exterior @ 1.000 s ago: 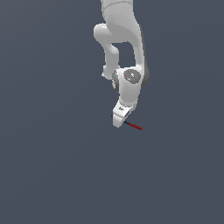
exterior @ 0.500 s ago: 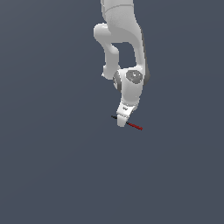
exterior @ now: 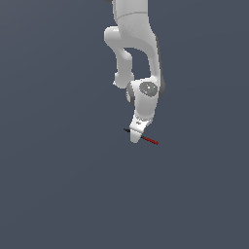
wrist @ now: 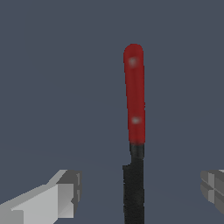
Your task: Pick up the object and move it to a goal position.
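Red-handled knife lying between the spread fingers of the end effector.

The knife [wrist: 134, 131], red along its handle and black along its blade, lies on the dark grey surface [exterior: 58, 185]. In the exterior view its red end pokes out toward the exterior view's right of the white end effector [exterior: 136, 135] and its black tip toward the left. In the wrist view the fingers [wrist: 61, 194] stand wide apart on either side of the blade, touching nothing.
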Tool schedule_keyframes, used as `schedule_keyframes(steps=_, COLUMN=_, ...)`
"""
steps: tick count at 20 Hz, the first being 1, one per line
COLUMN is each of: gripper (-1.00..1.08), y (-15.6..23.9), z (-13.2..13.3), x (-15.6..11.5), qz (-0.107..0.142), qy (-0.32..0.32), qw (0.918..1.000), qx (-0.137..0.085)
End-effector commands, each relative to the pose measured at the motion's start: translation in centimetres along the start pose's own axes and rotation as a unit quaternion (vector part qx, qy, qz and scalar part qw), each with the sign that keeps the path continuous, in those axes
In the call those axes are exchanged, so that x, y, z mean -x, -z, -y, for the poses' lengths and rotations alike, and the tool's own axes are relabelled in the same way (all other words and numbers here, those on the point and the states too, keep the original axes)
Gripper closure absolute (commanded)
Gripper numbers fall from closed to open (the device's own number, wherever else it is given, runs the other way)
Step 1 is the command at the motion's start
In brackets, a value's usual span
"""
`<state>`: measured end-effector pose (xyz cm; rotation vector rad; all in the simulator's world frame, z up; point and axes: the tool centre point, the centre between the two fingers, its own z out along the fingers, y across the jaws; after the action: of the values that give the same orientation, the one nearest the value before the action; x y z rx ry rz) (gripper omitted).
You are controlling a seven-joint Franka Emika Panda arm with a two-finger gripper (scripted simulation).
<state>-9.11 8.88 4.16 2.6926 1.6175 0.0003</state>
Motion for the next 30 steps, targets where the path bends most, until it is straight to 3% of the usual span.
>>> schedule_keyframes(steps=1, gripper=-0.92, y=-1.2, z=0.1, x=0.0, qz=0.0, qy=0.001, qw=1.0, qx=0.0)
schedule_keyframes(steps=10, gripper=-0.92, y=-3.4, z=0.1, x=0.0, qz=0.0, qy=0.002, qw=1.0, qx=0.0)
schedule_keyframes(steps=11, gripper=1.08, y=-3.4, z=0.1, x=0.0, qz=0.0, qy=0.002, qw=1.0, qx=0.0)
schedule_keyframes(steps=23, gripper=1.08, y=-3.1, z=0.2, x=-0.2, qz=0.0, qy=0.005, qw=1.0, qx=0.0)
schedule_keyframes(steps=30, gripper=1.08, y=-1.1, z=-1.1, x=0.2, qz=0.0, qy=0.005, qw=1.0, qx=0.0)
